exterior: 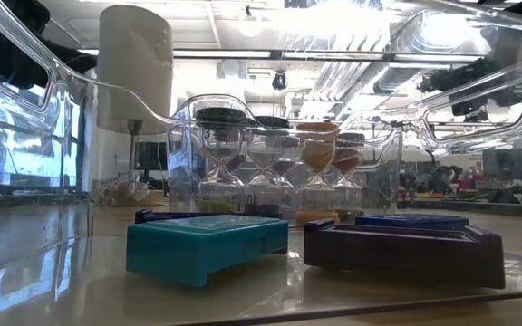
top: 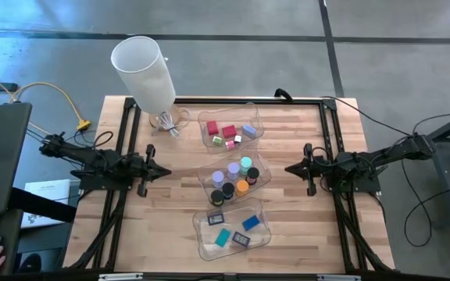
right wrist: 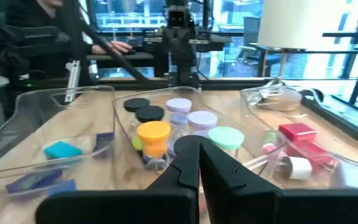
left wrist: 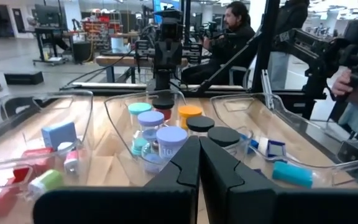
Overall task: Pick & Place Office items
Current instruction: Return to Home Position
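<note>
Both arms are lying low and level, the left gripper [top: 162,170] and right gripper [top: 290,168] flanking the middle tray [top: 266,178], fingers pressed together, holding nothing. Short cylinders [top: 233,181] are sitting in it, blocks [top: 228,131] in the tray behind [top: 206,129], flat rectangles [top: 250,222] in the tray in front [top: 203,242].

A white lamp shade [top: 143,70] stands near one corner of the wooden table [top: 170,203]. Three clear trays [top: 209,243] line its middle.
</note>
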Tool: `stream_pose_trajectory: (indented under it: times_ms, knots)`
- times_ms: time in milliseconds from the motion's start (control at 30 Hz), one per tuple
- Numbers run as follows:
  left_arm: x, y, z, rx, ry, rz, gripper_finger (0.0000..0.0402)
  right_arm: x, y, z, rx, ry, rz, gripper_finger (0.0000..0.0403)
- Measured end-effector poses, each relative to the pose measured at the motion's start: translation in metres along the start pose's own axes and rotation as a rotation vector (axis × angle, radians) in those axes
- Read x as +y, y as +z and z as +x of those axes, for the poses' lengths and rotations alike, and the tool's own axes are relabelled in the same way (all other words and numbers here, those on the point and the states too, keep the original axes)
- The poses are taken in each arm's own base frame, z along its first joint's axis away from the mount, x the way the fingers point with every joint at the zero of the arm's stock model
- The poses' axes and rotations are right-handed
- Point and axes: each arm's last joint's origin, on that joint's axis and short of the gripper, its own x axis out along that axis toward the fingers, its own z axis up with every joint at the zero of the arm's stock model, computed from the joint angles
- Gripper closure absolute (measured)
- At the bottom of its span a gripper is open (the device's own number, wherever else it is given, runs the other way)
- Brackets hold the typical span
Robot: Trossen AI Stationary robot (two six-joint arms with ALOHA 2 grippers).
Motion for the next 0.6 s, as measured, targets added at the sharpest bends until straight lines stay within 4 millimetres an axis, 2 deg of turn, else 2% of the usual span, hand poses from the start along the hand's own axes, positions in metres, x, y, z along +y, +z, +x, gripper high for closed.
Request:
stream_pose_trajectory:
  times_ms: [167,333,600]
  knots:
    - [-0.0004,-0.0023,0.0016,0.027,0.002,-0.028,0.0401,0.0001,-0.0003,0.0000,0.001,0.002,-0.002,0.0401]
    - [-0.0008,-0.0029,0.0033,0.035,0.003,0.045,0.0401,0.0001,-0.0003,0.0000,0.001,0.004,-0.003,0.0401]
    - [-0.0013,0.0067,0.0038,-0.060,0.002,-0.003,0.0401,0.0001,-0.0004,0.0000,0.001,0.002,-0.003,0.0401]
